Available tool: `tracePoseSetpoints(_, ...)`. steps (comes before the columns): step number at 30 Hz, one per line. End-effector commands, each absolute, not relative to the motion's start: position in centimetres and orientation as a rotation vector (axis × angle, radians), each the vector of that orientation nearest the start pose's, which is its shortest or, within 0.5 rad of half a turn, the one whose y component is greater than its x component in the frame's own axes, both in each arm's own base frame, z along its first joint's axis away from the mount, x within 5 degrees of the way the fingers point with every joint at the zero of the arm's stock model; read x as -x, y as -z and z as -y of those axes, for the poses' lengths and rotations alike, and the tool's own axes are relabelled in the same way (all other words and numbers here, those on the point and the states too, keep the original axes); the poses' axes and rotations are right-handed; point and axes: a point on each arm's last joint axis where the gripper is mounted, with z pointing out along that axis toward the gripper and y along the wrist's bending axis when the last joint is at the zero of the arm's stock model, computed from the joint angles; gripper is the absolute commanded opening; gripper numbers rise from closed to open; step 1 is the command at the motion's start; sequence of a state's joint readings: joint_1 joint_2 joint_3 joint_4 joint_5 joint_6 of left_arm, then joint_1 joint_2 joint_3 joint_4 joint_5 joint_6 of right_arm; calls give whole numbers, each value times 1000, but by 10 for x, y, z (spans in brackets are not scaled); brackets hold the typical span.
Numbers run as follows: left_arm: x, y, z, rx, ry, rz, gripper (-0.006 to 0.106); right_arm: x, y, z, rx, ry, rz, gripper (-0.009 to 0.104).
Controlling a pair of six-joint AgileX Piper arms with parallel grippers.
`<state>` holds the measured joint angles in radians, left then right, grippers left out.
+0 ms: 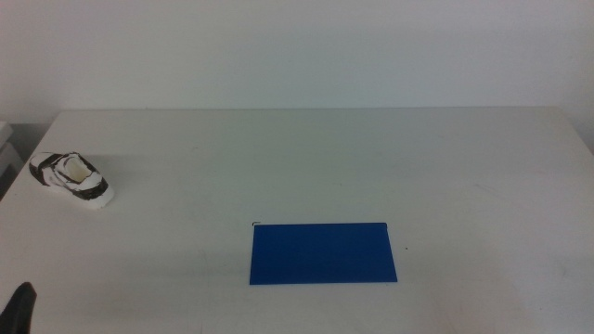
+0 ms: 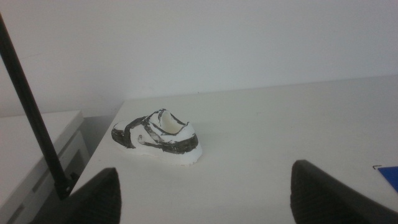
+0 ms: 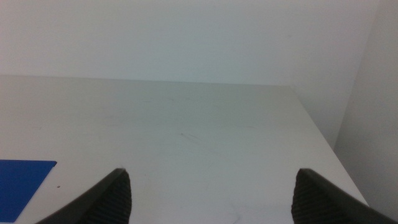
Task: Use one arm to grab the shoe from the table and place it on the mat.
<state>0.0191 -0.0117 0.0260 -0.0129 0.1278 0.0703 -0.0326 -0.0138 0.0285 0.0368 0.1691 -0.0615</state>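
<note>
The shoe, a small white sneaker with dark mottled patches, lies on the table near its left edge. The left wrist view shows the shoe ahead of my left gripper, whose jaws stand wide open and apart from it. In the middle view only a dark tip of the left gripper shows at the bottom left corner. The deep blue mat lies flat near the front centre, with nothing on it. My right gripper is open over bare table, with a corner of the mat in its view.
A black strut and a pale cabinet stand beyond the table's left edge. The table's right edge meets a white wall.
</note>
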Motion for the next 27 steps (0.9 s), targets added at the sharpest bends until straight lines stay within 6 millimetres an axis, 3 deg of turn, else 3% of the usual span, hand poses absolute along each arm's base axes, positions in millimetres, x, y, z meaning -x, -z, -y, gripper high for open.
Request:
tracePoseSetpoints(1, -56, -217, -1, -22, -40, -1523, 94, -55, -201, 1, 15, 57, -1558, 66)
tracePoseSetpoints(8, -70, -271, -1, -28, -39, -1651, 94, -55, -201, 1, 15, 57, -1558, 66)
tracePoseSetpoints(17, -115, -341, -1, -41, -54, -1705, 94, -55, -201, 1, 15, 57, -1558, 66)
tracePoseSetpoints(27, -174, -385, -3, -38, -53, -1909, 94, -55, -201, 1, 15, 57, -1558, 66)
